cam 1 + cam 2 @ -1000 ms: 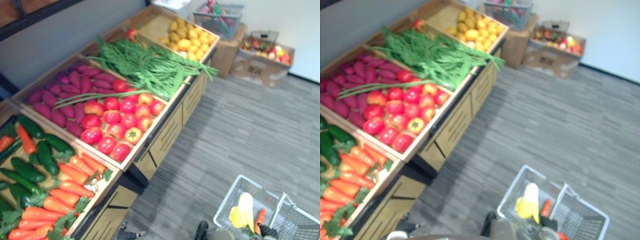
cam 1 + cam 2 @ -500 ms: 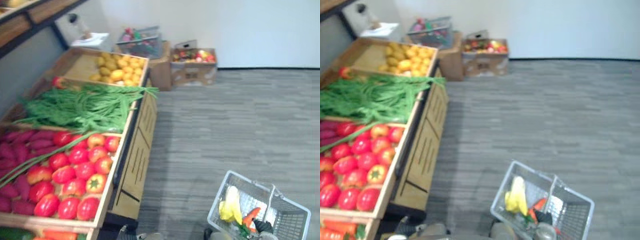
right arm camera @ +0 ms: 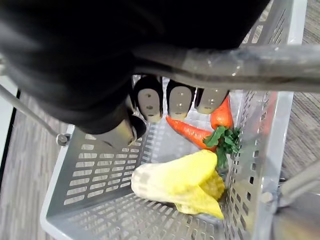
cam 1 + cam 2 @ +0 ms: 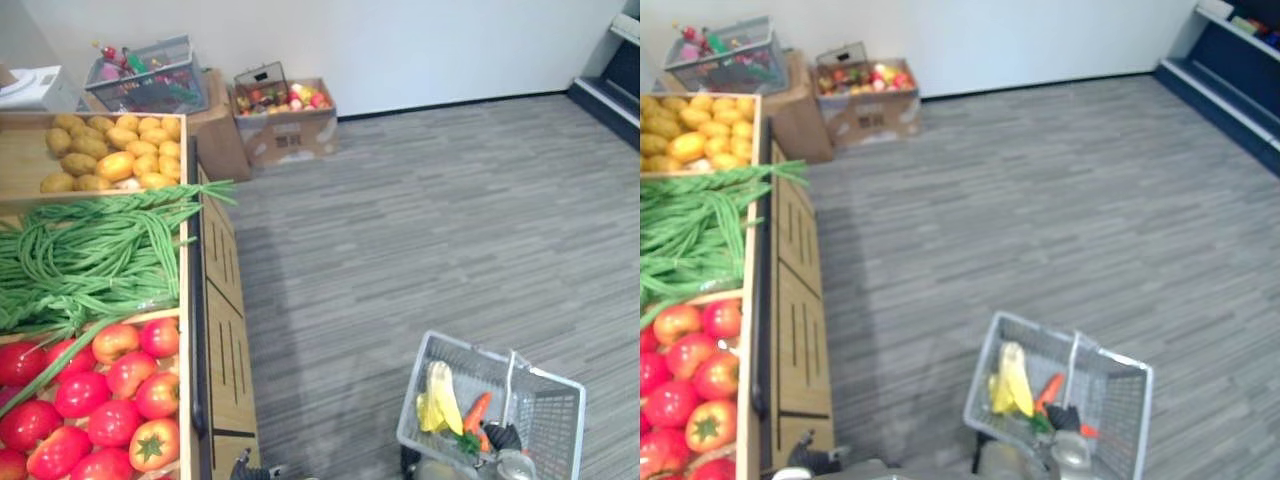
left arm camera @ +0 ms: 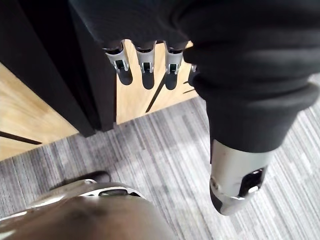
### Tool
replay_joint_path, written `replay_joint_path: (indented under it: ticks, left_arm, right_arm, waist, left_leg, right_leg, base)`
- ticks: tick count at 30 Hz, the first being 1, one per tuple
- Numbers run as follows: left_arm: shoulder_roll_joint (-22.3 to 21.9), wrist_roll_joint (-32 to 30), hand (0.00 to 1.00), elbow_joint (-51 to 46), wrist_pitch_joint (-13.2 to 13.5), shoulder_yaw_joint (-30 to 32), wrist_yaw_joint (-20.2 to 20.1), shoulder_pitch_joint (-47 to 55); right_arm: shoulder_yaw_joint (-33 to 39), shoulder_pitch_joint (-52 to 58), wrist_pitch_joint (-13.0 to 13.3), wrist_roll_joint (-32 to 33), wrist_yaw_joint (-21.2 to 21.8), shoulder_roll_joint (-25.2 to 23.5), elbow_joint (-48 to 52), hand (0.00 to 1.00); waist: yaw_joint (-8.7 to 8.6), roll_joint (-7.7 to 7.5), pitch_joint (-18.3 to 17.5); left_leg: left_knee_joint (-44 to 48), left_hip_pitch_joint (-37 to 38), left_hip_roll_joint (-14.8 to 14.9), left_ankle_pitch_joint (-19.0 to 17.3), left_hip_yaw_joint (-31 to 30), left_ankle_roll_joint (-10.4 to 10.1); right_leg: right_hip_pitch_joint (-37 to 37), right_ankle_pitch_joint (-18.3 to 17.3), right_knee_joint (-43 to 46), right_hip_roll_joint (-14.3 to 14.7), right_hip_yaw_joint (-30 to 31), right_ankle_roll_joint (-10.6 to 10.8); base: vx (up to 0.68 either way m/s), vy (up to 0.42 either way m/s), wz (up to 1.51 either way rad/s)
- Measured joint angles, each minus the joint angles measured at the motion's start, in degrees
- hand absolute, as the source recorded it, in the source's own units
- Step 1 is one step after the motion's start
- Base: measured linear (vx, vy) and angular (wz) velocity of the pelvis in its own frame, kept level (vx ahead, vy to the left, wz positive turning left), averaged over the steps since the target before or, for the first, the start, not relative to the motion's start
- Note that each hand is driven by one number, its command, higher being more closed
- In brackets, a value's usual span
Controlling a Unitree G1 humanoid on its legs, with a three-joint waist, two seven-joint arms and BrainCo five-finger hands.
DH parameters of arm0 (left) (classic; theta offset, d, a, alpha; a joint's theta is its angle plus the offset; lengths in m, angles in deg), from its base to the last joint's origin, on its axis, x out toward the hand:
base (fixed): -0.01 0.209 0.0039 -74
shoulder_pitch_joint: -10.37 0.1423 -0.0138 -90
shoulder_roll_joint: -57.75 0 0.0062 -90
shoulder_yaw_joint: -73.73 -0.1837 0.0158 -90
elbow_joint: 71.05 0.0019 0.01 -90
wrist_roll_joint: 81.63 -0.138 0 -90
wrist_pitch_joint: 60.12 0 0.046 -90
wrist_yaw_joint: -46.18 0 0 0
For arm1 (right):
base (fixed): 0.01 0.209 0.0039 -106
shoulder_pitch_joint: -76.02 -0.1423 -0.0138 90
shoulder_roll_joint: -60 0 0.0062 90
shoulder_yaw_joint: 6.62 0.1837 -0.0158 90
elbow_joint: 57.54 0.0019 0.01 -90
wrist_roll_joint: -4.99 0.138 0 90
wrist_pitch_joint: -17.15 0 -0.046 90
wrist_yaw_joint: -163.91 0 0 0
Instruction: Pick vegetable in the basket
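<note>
A grey wire basket (image 4: pixel 552 422) hangs low at my right side over the grey floor. My right hand (image 4: pixel 503 437) is shut on its handle (image 3: pixel 225 65), with the fingers (image 3: pixel 180 97) curled round the bar. Inside lie a pale yellow leafy vegetable (image 3: pixel 177 182) and two orange carrots (image 3: pixel 192 131) with green tops, also seen in the left eye view as the yellow vegetable (image 4: pixel 437 398) and a carrot (image 4: pixel 477 410). My left hand (image 5: pixel 145 70) hangs beside the wooden stand, fingers straight, holding nothing.
A wooden produce stand (image 4: pixel 222 330) runs along my left with red tomatoes, green beans (image 4: pixel 90 255) and potatoes (image 4: pixel 105 150). Beyond it stand a cardboard box of produce (image 4: pixel 285 120) and another grey basket (image 4: pixel 150 75). A dark shelf (image 4: pixel 615 70) is far right.
The whole picture has swung to the right, so the carrot, cucumber and purple vegetable bins have left view. The basket stays in my right hand with the same contents.
</note>
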Motion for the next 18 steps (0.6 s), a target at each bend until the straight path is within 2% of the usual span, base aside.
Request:
replay_joint_path:
  ticks: [1, 2, 3, 4, 5, 7, 8, 9, 11, 12, 14, 18]
  left_arm:
    - [0.5, 0.0, 0.0, 0.0, 0.0, -0.1, 0.0, 0.5]
    - [1.7, 0.0, 0.0, 0.0, 0.0, -0.4, 0.0, 1.4]
    - [2.5, 0.0, 0.0, 0.7, -0.1, -0.7, 0.0, 1.3]
    - [2.5, 0.1, 0.0, 1.2, -0.4, -0.6, 0.1, 1.0]
    - [2.0, 0.1, 0.0, 1.2, -0.5, -0.7, 0.1, 0.9]
    - [0.1, 0.1, 0.0, 1.2, -0.7, -0.6, 0.2, 0.4]
    - [-0.3, 0.1, 0.0, 1.2, -0.7, -0.6, 0.2, 0.4]
    - [-0.6, 0.1, 0.0, 1.1, -0.7, -0.8, 0.4, 0.5]
    - [-0.3, 0.3, 0.0, 1.0, -0.7, -1.6, 0.5, 0.6]
    - [-0.2, 0.3, 0.0, 1.1, -0.7, -2.3, 0.6, 0.7]
    - [0.0, 0.3, 0.0, 1.1, -0.7, -2.4, 0.9, 0.9]
    - [0.0, 0.9, 0.0, 1.1, -0.7, -2.2, 1.3, 0.9]
  right_arm:
    - [-0.3, 0.0, -0.1, 0.0, 0.1, -0.1, -0.2, 1.0]
    - [-1.5, -0.1, -0.1, -0.1, 0.1, -0.7, -1.1, 1.0]
    - [-2.0, -0.3, -0.1, -0.2, 0.3, -1.1, -2.0, 1.0]
    - [-2.4, -0.5, -0.1, -0.4, 0.6, -0.9, -2.6, 1.0]
    - [-2.7, -0.7, -0.2, -0.4, 0.7, -0.6, -2.7, 1.0]
    - [-3.9, -1.7, -0.6, -0.2, 0.8, 1.6, -3.5, 1.0]
    - [-3.9, -1.8, -0.6, 0.1, 0.6, 2.1, -4.2, 1.0]
    - [-3.9, -1.6, -0.7, 0.3, 0.2, 3.0, -4.7, 1.0]
    - [-4.0, -1.2, -0.5, 0.4, -0.2, 3.5, -5.3, 1.0]
    - [-4.2, -0.9, -0.4, 0.3, -0.3, 3.9, -5.4, 1.0]
    - [-4.5, -0.1, -0.3, 0.2, -0.2, 4.4, -5.3, 1.0]
    - [-3.7, 0.9, -0.4, 0.5, -0.2, 5.1, -5.5, 1.0]
  waist:
    - [0.0, -0.67, -0.4]
    - [-0.14, -2.53, -1.1]
    - [-0.32, -3.47, -1.4]
    - [0.1, -3.31, -1.6]
    - [0.0, -2.35, -1.4]
    - [-0.44, 1.07, -0.5]
    - [-0.41, 1.76, -0.5]
    - [-0.46, 1.91, -0.3]
    - [-1.03, 0.83, -0.1]
    - [-1.23, 1.01, -0.2]
    - [-1.54, 1.44, -0.5]
    - [-1.69, 1.42, -0.5]
  left_leg:
    - [0.0, 0.0, 0.3, 0.3, -0.2, -0.6]
    - [0.0, -0.2, 0.5, 0.9, -0.4, -1.8]
    - [-0.1, -0.2, 1.1, 1.3, -0.7, -2.7]
    - [-0.8, -0.2, 2.7, 2.4, -0.7, -4.5]
    - [-1.2, -0.2, 3.5, 2.8, -0.7, -5.2]
    - [-0.5, 0.4, 5.9, 3.9, -0.8, -7.0]
    - [0.2, 0.4, 6.4, 4.4, -0.9, -7.3]
    - [2.4, -0.1, 6.5, 5.9, -1.9, -7.5]
    - [6.8, -1.7, 6.0, 9.2, -1.9, -5.8]
    - [8.7, -2.5, 5.9, 10.9, -1.9, -4.5]
    - [7.8, -3.0, 5.7, 13.1, -1.9, -3.7]
    - [4.4, -3.1, 4.3, 13.2, -1.6, -3.5]
  right_leg:
    - [0.1, 0.5, -0.1, -1.1, 0.7, 0.8]
    - [1.0, 2.9, -4.1, -3.1, 1.5, 3.8]
    - [2.2, 1.6, -6.3, -2.7, 2.9, 7.0]
    - [3.6, 0.5, -9.4, -1.2, 1.6, 7.7]
    - [4.1, 0.5, -10.9, -0.3, 1.0, 7.6]
    - [6.2, -0.6, -14.1, 2.3, 0.2, 6.3]
    - [6.5, -0.8, -14.2, 2.8, 0.2, 5.9]
    - [7.1, -1.2, -14.0, 3.1, 0.3, 5.3]
    - [8.0, -2.4, -13.9, 2.4, 0.3, 4.9]
    - [8.4, -2.6, -14.0, 2.0, 0.1, 4.7]
    - [9.0, -3.0, -15.6, 2.1, -0.1, 4.7]
    - [9.2, -1.8, -18.3, 2.0, -2.2, 5.3]
  base:
    - [0.09, -0.277, 0.0]
    - [0.07, -0.267, -0.03]
    - [0.09, -0.482, -0.19]
    - [0.05, -0.416, -0.24]
    - [0.03, -0.393, -0.35]
    - [-0.02, -0.24, -0.29]
    - [-0.03, -0.276, -0.21]
    - [-0.05, -0.266, -0.12]
    - [-0.06, -0.226, -0.02]
    - [-0.1, -0.18, 0.04]
    - [-0.12, -0.134, 0.09]
    - [-0.07, -0.039, 0.29]
